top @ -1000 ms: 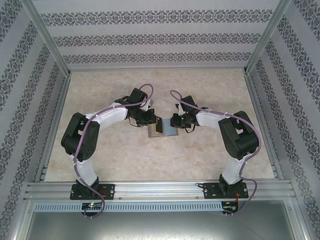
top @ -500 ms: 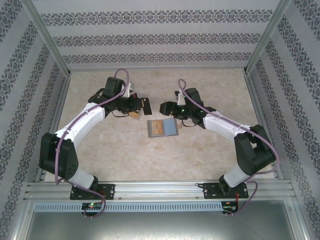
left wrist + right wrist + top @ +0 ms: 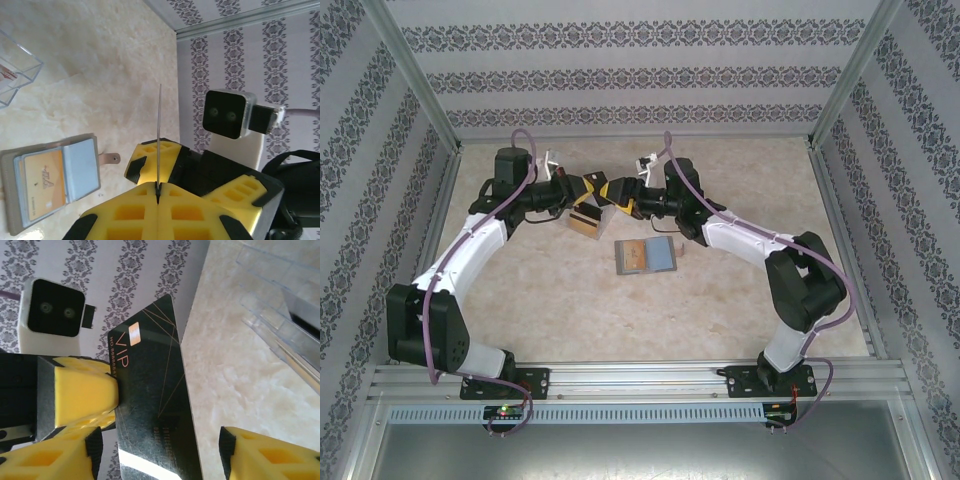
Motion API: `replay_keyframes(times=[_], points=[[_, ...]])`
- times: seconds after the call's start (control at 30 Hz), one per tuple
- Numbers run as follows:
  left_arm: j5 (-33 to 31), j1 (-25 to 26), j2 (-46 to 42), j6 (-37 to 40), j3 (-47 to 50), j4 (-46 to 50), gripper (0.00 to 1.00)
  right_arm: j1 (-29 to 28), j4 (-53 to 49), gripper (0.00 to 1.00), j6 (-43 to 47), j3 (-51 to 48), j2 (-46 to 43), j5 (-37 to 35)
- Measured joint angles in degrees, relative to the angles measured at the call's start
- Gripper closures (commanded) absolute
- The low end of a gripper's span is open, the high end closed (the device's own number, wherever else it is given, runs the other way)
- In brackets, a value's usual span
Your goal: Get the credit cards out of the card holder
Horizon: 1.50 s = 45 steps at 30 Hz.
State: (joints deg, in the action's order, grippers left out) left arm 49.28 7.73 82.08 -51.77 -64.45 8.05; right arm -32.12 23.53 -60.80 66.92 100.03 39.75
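A beige marbled table [image 3: 740, 320] sits inside a booth whose walls [image 3: 640, 75] carry striped grey damask wallpaper, with an aluminium rail [image 3: 640, 375] along the near edge. The card holder [image 3: 646, 256] lies open and flat near the middle of the table, with a tan card [image 3: 45, 185] tucked in one panel and the other panel showing pale blue-grey. Beyond it, the two arms meet tip to tip above the surface. The left gripper [image 3: 157, 194] is clamped tight on a dark card [image 3: 150, 405] (black, with "VIP" in gold), held clear of the table. The right gripper [image 3: 159, 440] is spread wide, one finger to either side of that card; whether either finger touches it cannot be told. A clear box [image 3: 582, 222] rests near the holder's far left corner. From the left wrist the dark card is edge-on, a mere thin line. The right wrist view cuts off its lower end and most of the box, whose contents are hard to make out.
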Motion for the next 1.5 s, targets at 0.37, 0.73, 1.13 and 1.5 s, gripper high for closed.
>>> replay_keyframes(times=[0.37, 0.73, 1.13, 1.5], points=[[3.3, -1.5, -4.1, -2.9, 2.5, 0.7, 1.0, -1.1, 6.7, 0.83, -9.4, -0.5, 0.0, 1.6], [-2.1, -3.5, -7.4, 4.6, 1.8, 18.6, 0.22, -3.1, -1.4, 1.0, 2.3, -0.4, 0.0, -3.0], [-14.4, -11.4, -11.3, 22.0, -3.7, 38.1, 0.0, -7.5, -25.1, 1.0, 42.2, 15.6, 7.0, -20.2], [-28.8, -12.2, -12.5, 27.2, -1.0, 41.2, 0.01, -8.3, -35.7, 1.0, 66.8, 32.8, 20.1, -27.7]])
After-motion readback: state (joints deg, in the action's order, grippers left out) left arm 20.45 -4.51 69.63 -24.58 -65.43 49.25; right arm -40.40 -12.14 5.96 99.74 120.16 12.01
